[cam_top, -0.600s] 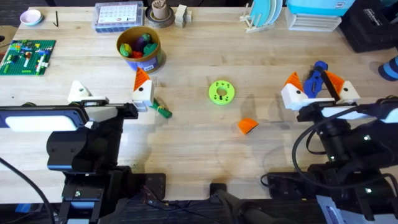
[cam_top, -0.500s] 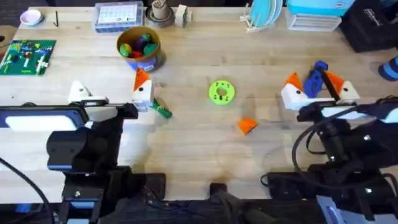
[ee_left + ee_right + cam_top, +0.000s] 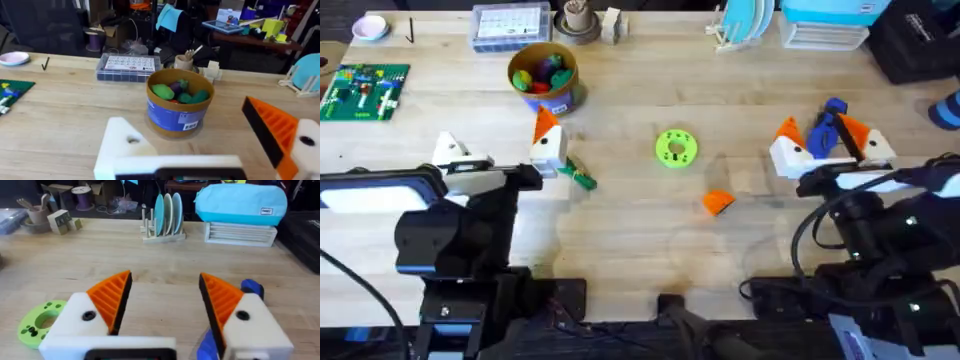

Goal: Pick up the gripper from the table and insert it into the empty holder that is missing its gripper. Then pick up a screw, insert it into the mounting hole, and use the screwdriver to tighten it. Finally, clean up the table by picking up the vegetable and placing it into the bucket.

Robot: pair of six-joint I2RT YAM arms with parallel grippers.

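Note:
The gripper, a small solid orange wedge (image 3: 718,202), lies on the table right of centre. My left gripper (image 3: 498,146) is open; one finger is a bare white holder (image 3: 450,148) (image 3: 125,145), the other carries an orange pad (image 3: 546,124) (image 3: 274,131). The green vegetable (image 3: 582,178) lies just beside the padded finger. Beyond it stands the bucket (image 3: 546,78) (image 3: 179,107), yellow-rimmed with toy pieces inside. My right gripper (image 3: 825,140) (image 3: 167,300) is open, both orange pads on. The blue screwdriver (image 3: 831,124) (image 3: 252,287) lies slanted on the table between its fingers.
A lime-green disc with holes (image 3: 675,148) (image 3: 40,325) sits mid-table. Along the far edge stand a clear parts box (image 3: 510,25), a cup of sticks (image 3: 578,20), a plate rack (image 3: 745,25) and a light blue bag (image 3: 242,202). A green brick plate (image 3: 362,90) lies far left.

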